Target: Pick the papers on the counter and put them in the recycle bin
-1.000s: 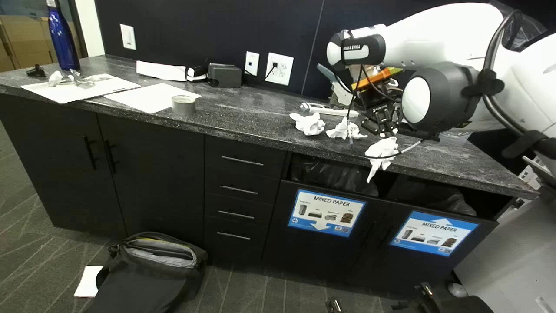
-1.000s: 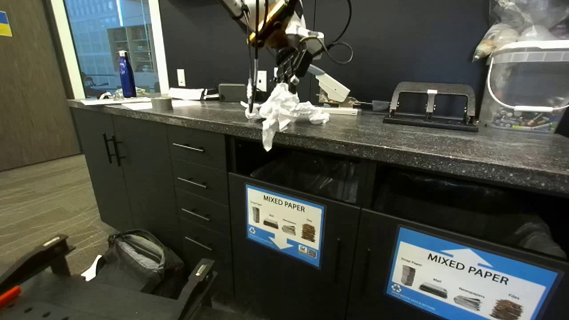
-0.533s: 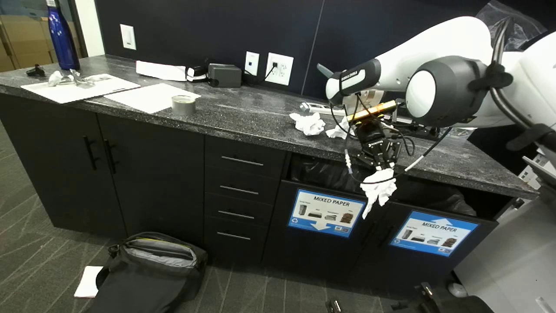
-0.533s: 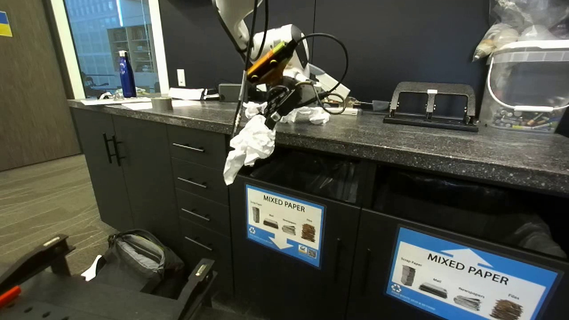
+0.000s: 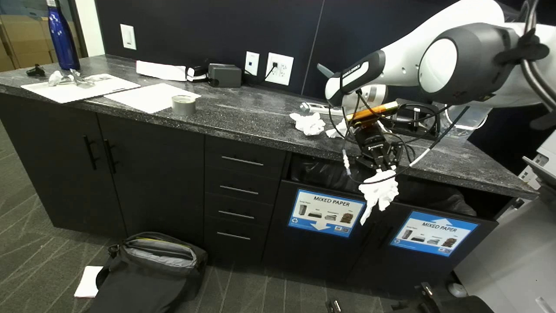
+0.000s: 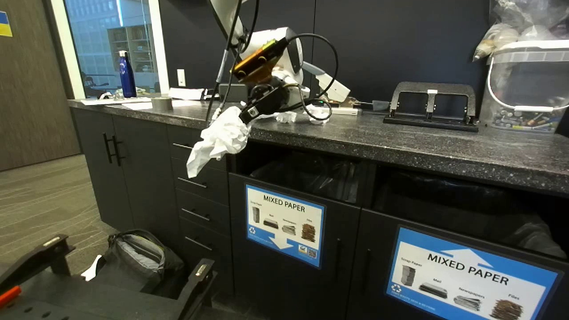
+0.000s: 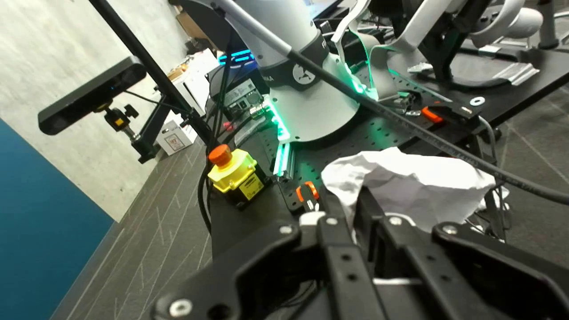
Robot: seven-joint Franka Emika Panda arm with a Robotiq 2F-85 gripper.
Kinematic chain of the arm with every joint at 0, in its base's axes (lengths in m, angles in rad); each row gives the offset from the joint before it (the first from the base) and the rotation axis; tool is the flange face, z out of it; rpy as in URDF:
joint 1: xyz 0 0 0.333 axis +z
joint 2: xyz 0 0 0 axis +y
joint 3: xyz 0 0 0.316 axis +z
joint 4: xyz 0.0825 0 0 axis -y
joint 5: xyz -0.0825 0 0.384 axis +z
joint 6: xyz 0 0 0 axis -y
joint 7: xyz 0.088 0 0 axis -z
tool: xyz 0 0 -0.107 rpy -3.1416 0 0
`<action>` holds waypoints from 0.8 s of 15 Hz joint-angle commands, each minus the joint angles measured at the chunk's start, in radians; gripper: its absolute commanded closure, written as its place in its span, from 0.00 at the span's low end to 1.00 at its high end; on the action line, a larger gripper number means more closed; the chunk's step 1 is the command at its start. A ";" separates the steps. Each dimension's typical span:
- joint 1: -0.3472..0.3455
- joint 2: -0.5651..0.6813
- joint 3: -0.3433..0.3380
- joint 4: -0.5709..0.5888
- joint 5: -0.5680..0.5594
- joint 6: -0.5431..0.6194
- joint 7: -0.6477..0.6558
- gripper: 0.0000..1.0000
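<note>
My gripper (image 5: pixel 385 167) is shut on a crumpled white paper (image 5: pixel 379 191), which hangs in the air in front of the counter (image 5: pixel 260 117). In an exterior view, the gripper (image 6: pixel 245 116) tilts outward and the held paper (image 6: pixel 220 135) overlaps the drawers. In the wrist view the paper (image 7: pixel 418 182) is pinched between the fingertips (image 7: pixel 358 204). A paper scrap (image 5: pixel 309 124) lies on the counter, and another (image 5: pixel 335 131) is partly hidden by the arm's cables. The recycle bins show as lined openings (image 5: pixel 332 174) (image 6: pixel 311 171) under the counter, behind "MIXED PAPER" fronts.
A second lined opening (image 6: pixel 466 200) is beside the first. A hole punch (image 6: pixel 430 106) and clear bucket (image 6: pixel 524 89) stand on the counter. Tape (image 5: pixel 183 105), flat sheets (image 5: pixel 152 96) and a blue bottle (image 5: pixel 63 37) are farther along. A bag (image 5: pixel 152 269) lies on the floor.
My gripper has carried the paper from above the counter's front edge outward and down, in front of the cabinets. It has tilted outward, and the arm's elbow has shifted.
</note>
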 commanded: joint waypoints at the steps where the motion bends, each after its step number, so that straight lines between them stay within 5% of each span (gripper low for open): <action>1: 0.006 -0.125 -0.008 -0.207 0.021 -0.001 0.042 0.87; 12: 0.007 -0.237 -0.005 -0.342 -0.006 0.129 0.032 0.86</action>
